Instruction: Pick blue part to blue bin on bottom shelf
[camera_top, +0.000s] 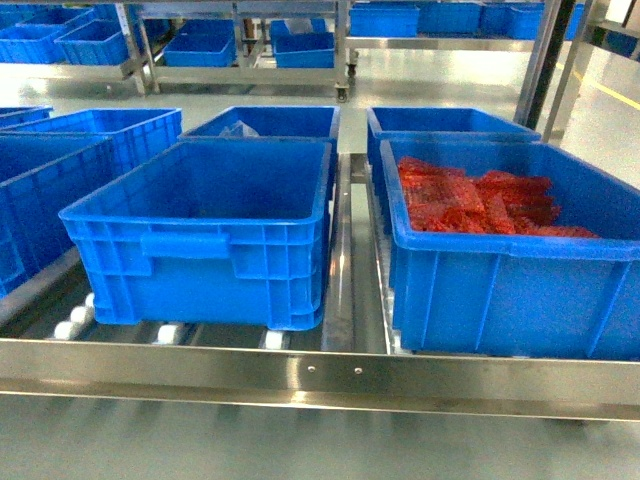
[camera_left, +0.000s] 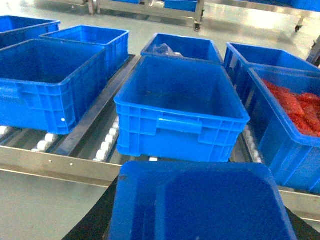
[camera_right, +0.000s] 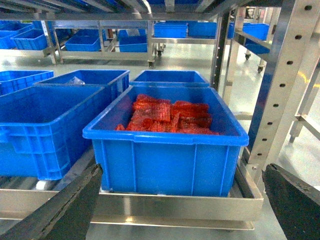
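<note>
Though only left-wrist-visible, blue part (camera_left: 200, 205).

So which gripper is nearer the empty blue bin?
Left. The left gripper, shut on the blue part, hangs just before the blue bin; the right gripper faces the crate of red packets beside it.

To my right a blue crate (camera_top: 500, 270) holds red bubble-wrap packets (camera_top: 475, 203), heaped toward its far half; a second blue crate (camera_top: 440, 122) stands directly behind it, contents not visible; behind the centre lane another crate (camera_top: 270, 121) shows a clear plastic bag (camera_top: 232, 129) at its left inner wall; further crates (camera_top: 100, 135) line the left lanes; a perforated steel upright (camera_right: 280, 85) rises just beside the packet crate; across the grey floor (camera_top: 440, 80), distant racks carry more blue crates (camera_top: 200, 45).
</note>
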